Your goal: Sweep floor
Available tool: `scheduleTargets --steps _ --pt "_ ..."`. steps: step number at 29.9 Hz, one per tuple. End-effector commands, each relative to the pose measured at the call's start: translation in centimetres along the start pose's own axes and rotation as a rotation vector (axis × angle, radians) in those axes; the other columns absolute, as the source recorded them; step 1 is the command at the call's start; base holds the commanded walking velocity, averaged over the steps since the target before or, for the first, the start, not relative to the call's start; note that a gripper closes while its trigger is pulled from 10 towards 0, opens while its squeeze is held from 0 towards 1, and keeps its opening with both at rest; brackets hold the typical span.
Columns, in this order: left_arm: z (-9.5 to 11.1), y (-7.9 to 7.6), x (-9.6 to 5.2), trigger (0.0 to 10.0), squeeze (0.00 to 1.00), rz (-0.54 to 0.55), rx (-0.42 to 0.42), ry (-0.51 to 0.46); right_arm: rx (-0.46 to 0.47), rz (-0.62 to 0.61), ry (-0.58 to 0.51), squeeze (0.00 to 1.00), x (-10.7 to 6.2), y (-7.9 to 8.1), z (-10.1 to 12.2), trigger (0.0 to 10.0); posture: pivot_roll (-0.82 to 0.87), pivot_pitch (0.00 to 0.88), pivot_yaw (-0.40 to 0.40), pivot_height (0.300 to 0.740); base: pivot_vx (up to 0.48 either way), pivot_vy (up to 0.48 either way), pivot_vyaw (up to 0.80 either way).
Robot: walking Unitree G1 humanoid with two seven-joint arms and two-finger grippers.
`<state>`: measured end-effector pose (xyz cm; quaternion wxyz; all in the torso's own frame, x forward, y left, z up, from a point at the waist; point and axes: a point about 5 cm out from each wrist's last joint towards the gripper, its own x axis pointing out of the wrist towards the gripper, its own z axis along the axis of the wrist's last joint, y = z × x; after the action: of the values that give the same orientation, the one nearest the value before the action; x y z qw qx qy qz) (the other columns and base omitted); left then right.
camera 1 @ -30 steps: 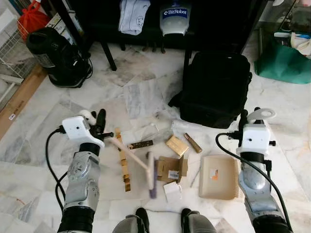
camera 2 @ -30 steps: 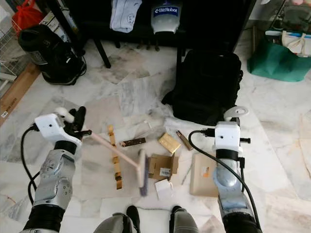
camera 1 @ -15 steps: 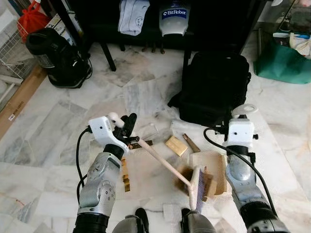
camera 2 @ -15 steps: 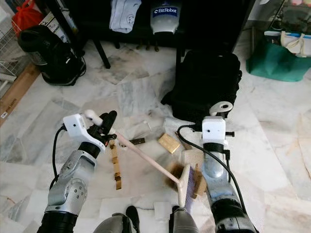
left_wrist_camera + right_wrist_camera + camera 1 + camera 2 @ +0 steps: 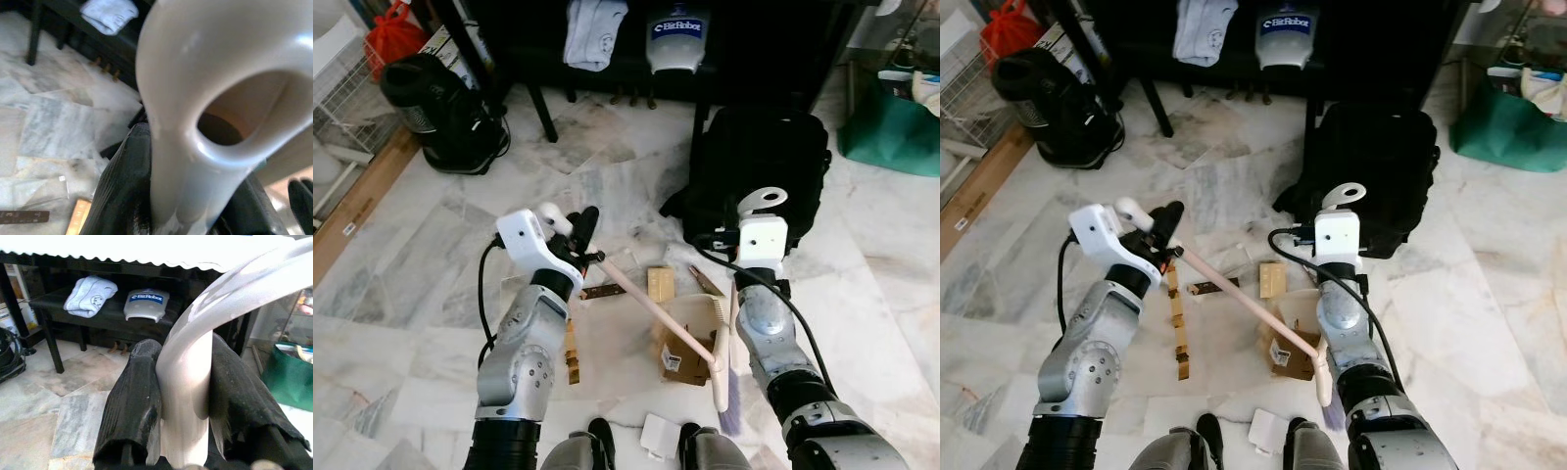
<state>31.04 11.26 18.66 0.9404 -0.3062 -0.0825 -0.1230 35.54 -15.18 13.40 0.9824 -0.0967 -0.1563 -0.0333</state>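
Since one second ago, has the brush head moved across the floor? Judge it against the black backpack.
Yes. The brush head has swept toward the robot's right, from left of the cardboard scraps to directly below the black backpack.

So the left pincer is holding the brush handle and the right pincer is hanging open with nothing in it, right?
Not quite. The left pincer does hold the brush, but the right pincer is shut on a dustpan handle, as the right wrist view shows.
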Motion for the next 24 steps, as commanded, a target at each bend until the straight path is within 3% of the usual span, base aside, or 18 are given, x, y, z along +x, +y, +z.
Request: scheduleTargets --steps 1,8,10,12,14,16,20,21,24 --pt "1.3 -1.4 0.1 10.0 0.0 -0.077 -0.107 -0.062 0.043 0.011 0.018 0.0 -0.5 0.9 -0.4 10.0 0.05 0.196 0.11 0.74 0.0 0.0 0.0" --pt "2.6 -1.5 -0.2 10.0 0.0 -0.068 -0.131 -0.086 0.051 0.02 0.038 0.0 -1.1 1.0 -1.1 10.0 0.06 0.174 0.112 0.74 0.0 0.0 0.0" --pt "4.4 -1.8 -0.1 10.0 0.0 -0.068 -0.119 -0.156 0.048 0.021 0.044 0.0 -1.2 0.9 -1.3 10.0 0.06 0.171 0.111 0.74 0.0 0.0 0.0" --pt "4.4 -1.8 -0.1 10.0 0.0 -0.068 -0.119 -0.156 0.048 0.021 0.044 0.0 -1.2 0.9 -1.3 10.0 0.06 0.171 0.111 0.74 0.0 0.0 0.0" --pt "6.9 -1.3 0.1 10.0 0.0 -0.029 -0.053 -0.262 0.044 0.02 0.046 0.0 -1.2 0.8 -1.4 10.0 0.06 0.168 0.109 0.74 0.0 0.0 0.0" --pt "9.9 0.2 0.0 10.0 0.0 0.05 0.083 -0.389 0.039 0.019 0.048 0.0 -1.2 0.7 -1.5 10.0 0.06 0.167 0.107 0.74 0.0 0.0 0.0" --pt "10.6 0.6 -0.1 10.0 0.0 0.072 0.122 -0.418 0.038 0.019 0.047 0.0 -1.2 0.6 -1.5 10.0 0.06 0.167 0.107 0.74 0.0 0.0 0.0" --pt "11.0 2.1 -0.2 10.0 0.0 0.106 0.266 -0.414 0.032 0.02 0.049 0.0 -1.4 0.5 -1.7 10.0 0.05 0.176 0.106 0.74 0.0 0.0 0.0" --pt "10.7 3.1 -0.2 10.0 0.0 0.119 0.358 -0.393 0.029 0.02 0.049 0.0 -1.6 0.4 -1.8 10.0 0.05 0.184 0.104 0.74 0.0 0.0 0.0"
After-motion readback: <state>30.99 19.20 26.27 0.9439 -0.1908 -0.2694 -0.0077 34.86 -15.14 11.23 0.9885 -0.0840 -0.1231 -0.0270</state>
